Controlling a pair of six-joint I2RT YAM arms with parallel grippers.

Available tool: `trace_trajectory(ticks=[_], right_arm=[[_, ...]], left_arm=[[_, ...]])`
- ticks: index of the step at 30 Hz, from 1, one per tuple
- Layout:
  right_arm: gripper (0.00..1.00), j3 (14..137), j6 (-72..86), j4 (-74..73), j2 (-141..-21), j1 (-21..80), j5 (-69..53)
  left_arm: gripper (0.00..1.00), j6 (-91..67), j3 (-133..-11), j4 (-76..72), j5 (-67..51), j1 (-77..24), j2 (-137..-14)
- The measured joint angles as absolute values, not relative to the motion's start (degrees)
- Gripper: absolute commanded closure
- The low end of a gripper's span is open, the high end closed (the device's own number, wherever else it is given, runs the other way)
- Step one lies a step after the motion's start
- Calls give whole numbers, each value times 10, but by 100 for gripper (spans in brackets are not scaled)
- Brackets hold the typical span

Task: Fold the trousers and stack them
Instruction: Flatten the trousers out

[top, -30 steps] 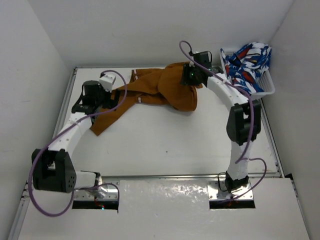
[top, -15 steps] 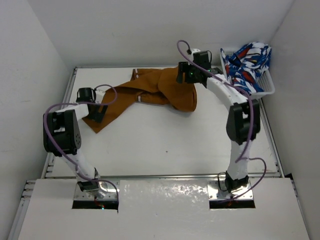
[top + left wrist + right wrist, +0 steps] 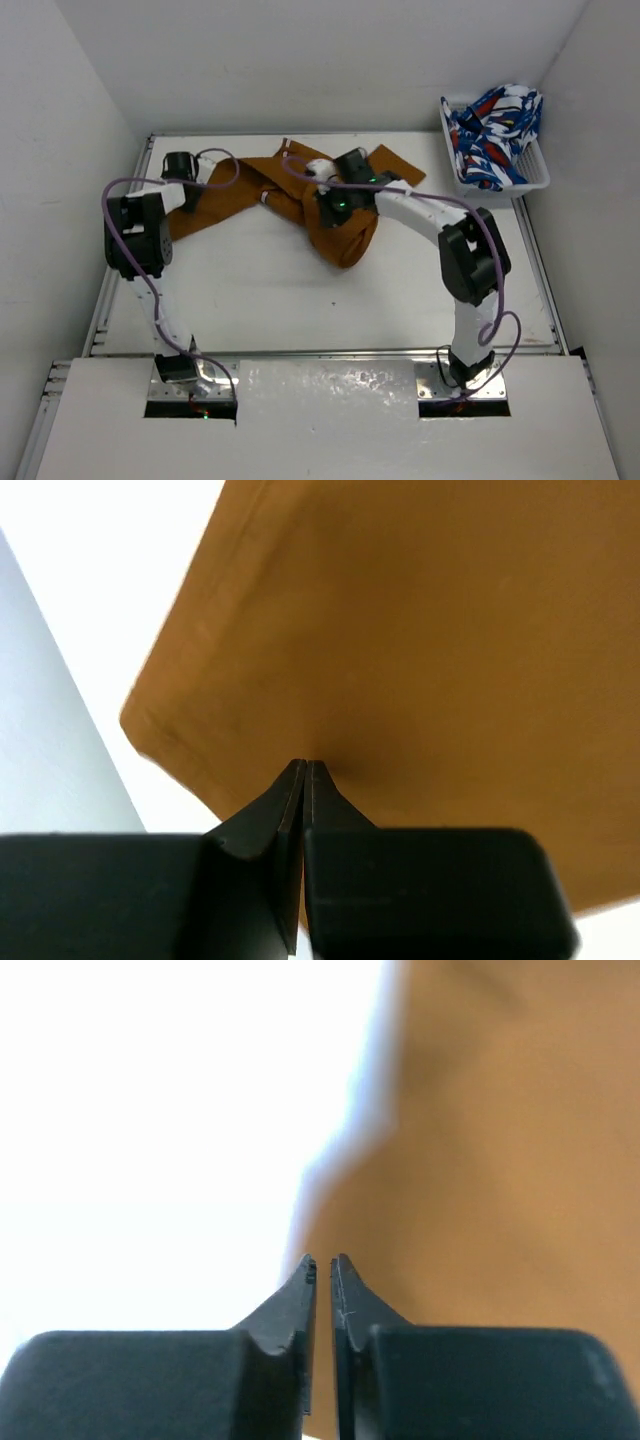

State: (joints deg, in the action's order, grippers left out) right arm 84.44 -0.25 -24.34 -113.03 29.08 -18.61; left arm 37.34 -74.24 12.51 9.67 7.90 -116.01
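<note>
Black fingers of the left gripper (image 3: pixel 303 770) are pressed together, tips touching the ochre trousers (image 3: pixel 430 630) near a hemmed edge; the right gripper (image 3: pixel 322 1260) is likewise closed at the cloth's edge, pinch unclear for both. The trousers lie crumpled across the far half of the table (image 3: pixel 300 300), apart from the basket (image 3: pixel 535 183) of patterned clothes (image 3: pixel 495 125).

Right wrist view: trousers (image 3: pixel 480 1140) blurred — from above, middle hidden under right arm (image 3: pixel 420 207).

A white wire basket (image 3: pixel 505 188) stood at the far right corner of the white bench (image 3: pixel 300 300). Blue, white and red patterned clothes (image 3: pixel 492 125) lay heaped in it, rising above its rim.
</note>
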Motion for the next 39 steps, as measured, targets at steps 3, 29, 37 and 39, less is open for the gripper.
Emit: trace_trajectory(ticks=[3,29,37,39], right_arm=[[53,886,-13,-249,-1110,384,-253],[54,1008,178,-236,-1326,176,-95],[59,707,86,-159,-1090,319,-177],[55,704,74,-149,-1078,365,-196]], left_arm=[[100,374,-870,135,92,59,-1227],[31,95,-947,216,-114,-89,-1216],[32,100,-1059,223,-114,-98,-1342],[32,111,-1100,220,-118,-108,-1364]])
